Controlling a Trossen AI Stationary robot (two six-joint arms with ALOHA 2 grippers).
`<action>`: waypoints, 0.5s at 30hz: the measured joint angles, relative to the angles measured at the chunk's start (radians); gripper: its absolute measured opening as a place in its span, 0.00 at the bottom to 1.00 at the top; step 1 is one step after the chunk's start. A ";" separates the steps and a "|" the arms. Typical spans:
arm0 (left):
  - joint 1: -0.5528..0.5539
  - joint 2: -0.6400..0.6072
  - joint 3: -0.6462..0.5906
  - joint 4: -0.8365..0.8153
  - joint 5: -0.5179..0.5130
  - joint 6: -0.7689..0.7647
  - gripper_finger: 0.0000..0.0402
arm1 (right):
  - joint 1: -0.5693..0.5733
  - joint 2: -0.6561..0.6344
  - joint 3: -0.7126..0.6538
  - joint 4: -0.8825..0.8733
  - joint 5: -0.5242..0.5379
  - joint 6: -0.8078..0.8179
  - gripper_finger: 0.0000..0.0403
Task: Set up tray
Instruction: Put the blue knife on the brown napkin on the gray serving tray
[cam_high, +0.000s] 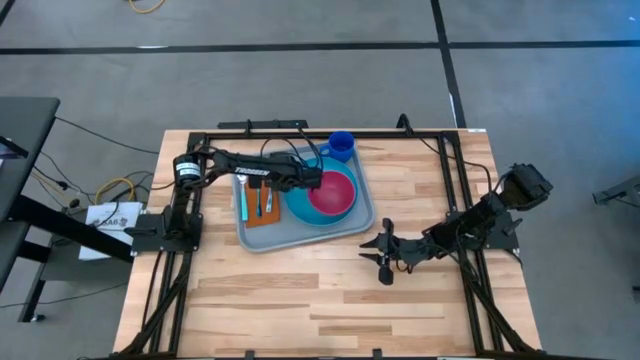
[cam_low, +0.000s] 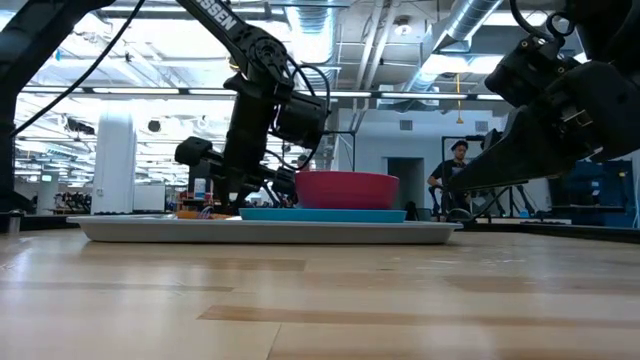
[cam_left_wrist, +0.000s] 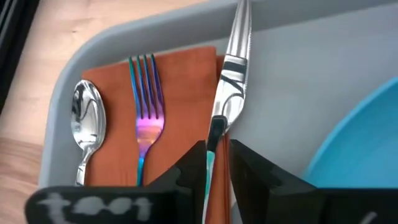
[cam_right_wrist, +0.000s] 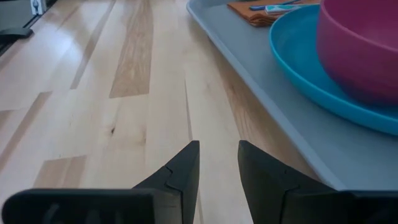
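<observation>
Pale wooden table (cam_high: 300, 310) on a black frame, grey floor around it, an open hall with ducts and lights beyond in the low view. Toward the far middle of the table, the tray (cam_high: 262, 240), long axis running across from left arm to right arm. Inside it: a rust-brown napkin (cam_left_wrist: 180, 99) at the left end with a spoon (cam_left_wrist: 87, 121) and fork (cam_left_wrist: 146, 112) laid side by side on it, a blue plate (cam_high: 300, 207) to the right of the napkin, a pink bowl (cam_high: 332, 195) sitting on the plate. In the tray's far right corner, a blue cup (cam_high: 341, 146). Left gripper (cam_left_wrist: 214, 155) reaching over the tray from the left side, arm stretched low across it, jaws narrow and slightly parted around the handle of a knife (cam_left_wrist: 233, 68) whose blade points away along the napkin's right edge, lengthwise like the fork beside it. Judging by this, knife lying ungripped, jaws closing next, the knife needing to settle parallel to the fork, on or against the napkin's edge. Right gripper (cam_high: 385, 252) well clear, low over the table just off the tray's near right corner, jaws slightly parted with nothing between them, waiting.
</observation>
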 joint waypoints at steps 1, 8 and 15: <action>0.000 0.000 0.000 0.000 0.004 0.000 0.14 | 0.000 0.000 0.000 -0.001 0.000 0.000 0.26; -0.003 0.000 0.000 0.000 0.002 0.037 0.13 | 0.000 0.000 0.000 -0.003 0.001 0.000 0.26; -0.001 0.000 -0.013 0.006 -0.026 0.042 0.13 | 0.000 0.000 0.000 -0.003 0.001 0.004 0.26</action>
